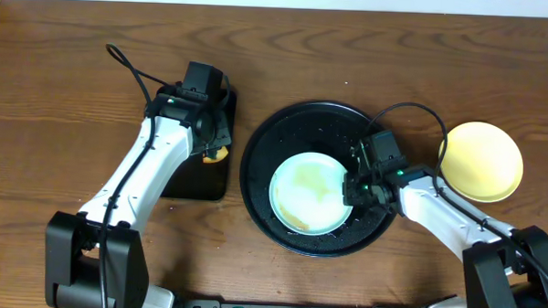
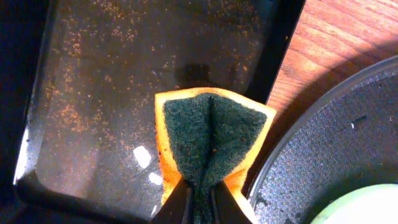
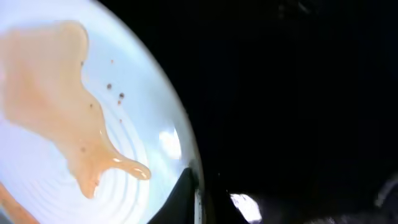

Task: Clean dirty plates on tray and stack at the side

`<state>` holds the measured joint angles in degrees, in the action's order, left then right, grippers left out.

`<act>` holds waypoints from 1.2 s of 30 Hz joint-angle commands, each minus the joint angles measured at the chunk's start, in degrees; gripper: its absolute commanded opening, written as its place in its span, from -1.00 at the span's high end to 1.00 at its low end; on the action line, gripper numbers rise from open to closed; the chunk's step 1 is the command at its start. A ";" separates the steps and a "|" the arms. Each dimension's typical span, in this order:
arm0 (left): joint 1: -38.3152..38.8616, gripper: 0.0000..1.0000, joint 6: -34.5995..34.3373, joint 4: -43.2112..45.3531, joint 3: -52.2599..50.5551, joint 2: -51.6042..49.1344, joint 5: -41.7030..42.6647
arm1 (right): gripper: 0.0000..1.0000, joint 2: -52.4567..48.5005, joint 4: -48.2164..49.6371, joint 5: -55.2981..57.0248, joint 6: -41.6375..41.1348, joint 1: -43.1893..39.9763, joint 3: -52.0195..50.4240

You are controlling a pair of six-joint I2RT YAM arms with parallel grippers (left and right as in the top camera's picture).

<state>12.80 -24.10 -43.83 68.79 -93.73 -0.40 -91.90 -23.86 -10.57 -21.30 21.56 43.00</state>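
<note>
R pincer [image 1: 352,188], glossy round plate [image 1: 304,199], prob. gripped

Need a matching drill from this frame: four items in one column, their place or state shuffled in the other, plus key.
1. sponge
2. mint plate
3. yellow plate
4. rectangular tray

A. on the table, right of the round tray
B. beneath the sponge, speckled with orange crumbs
C. pinched in the left gripper
D. in the round tray, brown smear on it

Pairs: 1-C, 2-D, 3-A, 4-B
</note>
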 commanded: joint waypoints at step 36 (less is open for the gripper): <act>-0.13 0.83 0.52 -0.94 -0.28 0.87 -0.72 | 0.98 8.02 -30.34 20.55 25.51 3.39 25.68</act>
<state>12.84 -24.10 -44.66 68.79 -93.73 -0.38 -84.62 -52.82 13.13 -2.13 24.21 67.57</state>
